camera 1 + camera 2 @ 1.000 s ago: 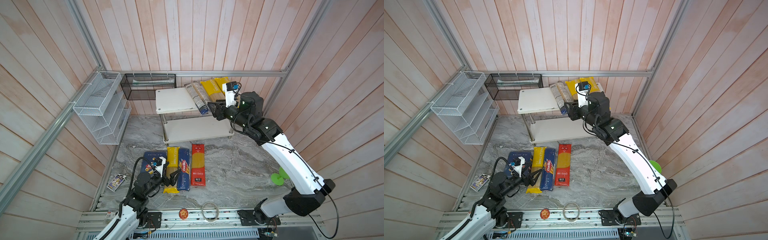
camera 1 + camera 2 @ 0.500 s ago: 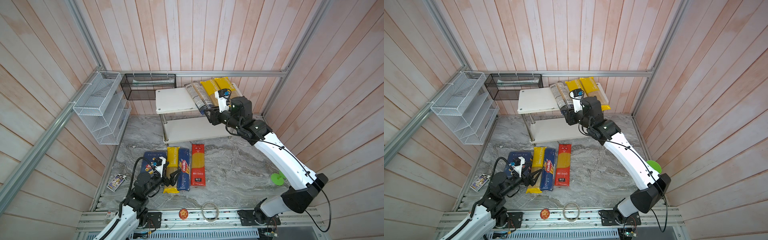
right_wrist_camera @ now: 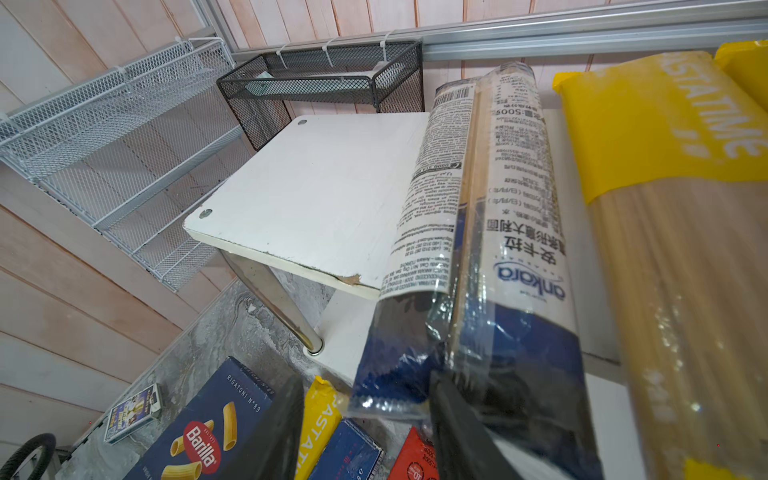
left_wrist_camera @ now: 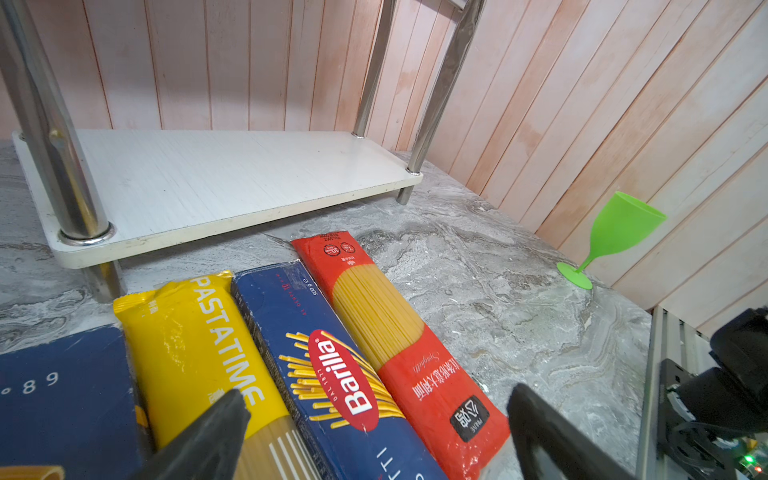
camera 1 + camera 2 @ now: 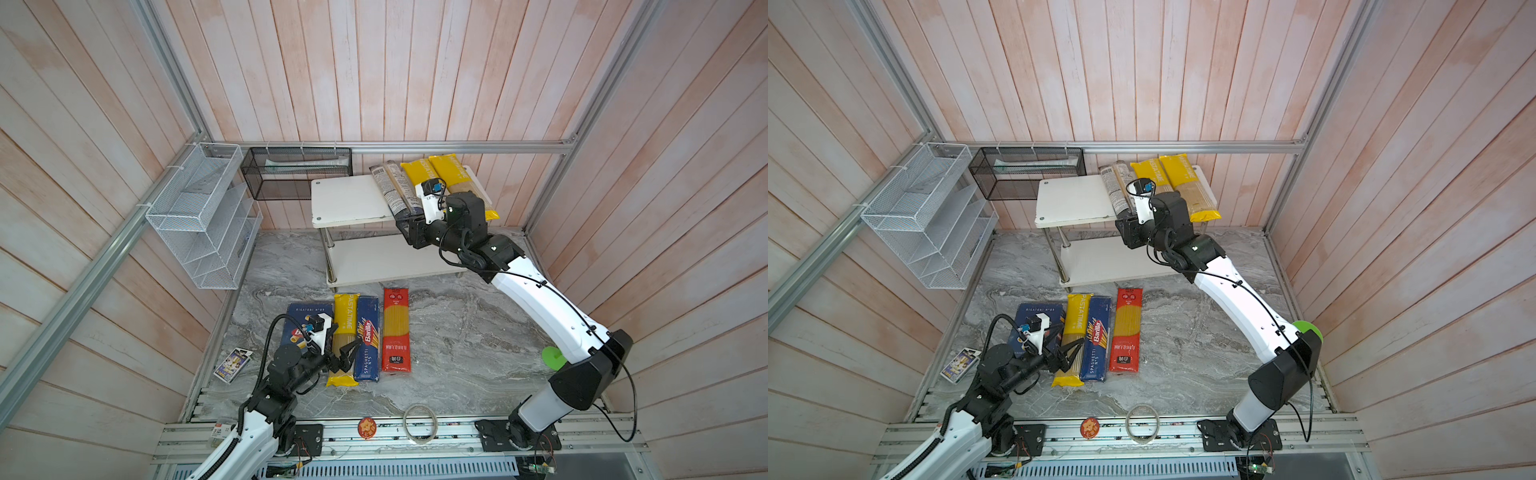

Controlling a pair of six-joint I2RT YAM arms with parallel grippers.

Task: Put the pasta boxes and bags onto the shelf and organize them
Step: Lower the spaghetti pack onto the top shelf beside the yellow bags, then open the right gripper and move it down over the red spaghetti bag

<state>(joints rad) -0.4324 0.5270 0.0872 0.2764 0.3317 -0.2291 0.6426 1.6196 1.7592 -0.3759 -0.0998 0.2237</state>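
The shelf (image 5: 349,199) carries the clear bag with the dark blue end (image 5: 392,189) and two yellow bags (image 5: 440,176) on its top board. The clear bag's blue end (image 3: 399,365) overhangs the front edge. My right gripper (image 5: 405,226) (image 3: 365,415) hovers open at that end, gripping nothing. On the floor lie the rigatoni box (image 5: 307,320), a yellow bag (image 5: 345,328), the spaghetti box (image 5: 368,332) and the red bag (image 5: 395,328). My left gripper (image 5: 349,353) (image 4: 376,419) hangs open over the yellow bag (image 4: 195,345) and spaghetti box (image 4: 316,357).
A white wire rack (image 5: 199,216) and a black mesh basket (image 5: 297,174) hang on the back-left walls. A green goblet (image 4: 615,232) stands by the right wall. A small purple card packet (image 5: 232,365) lies front left, and a tape ring (image 5: 419,424) on the front rail.
My right arm has drawn back from over the top board to its front edge and dropped lower, uncovering the yellow bags. The left arm has not moved.
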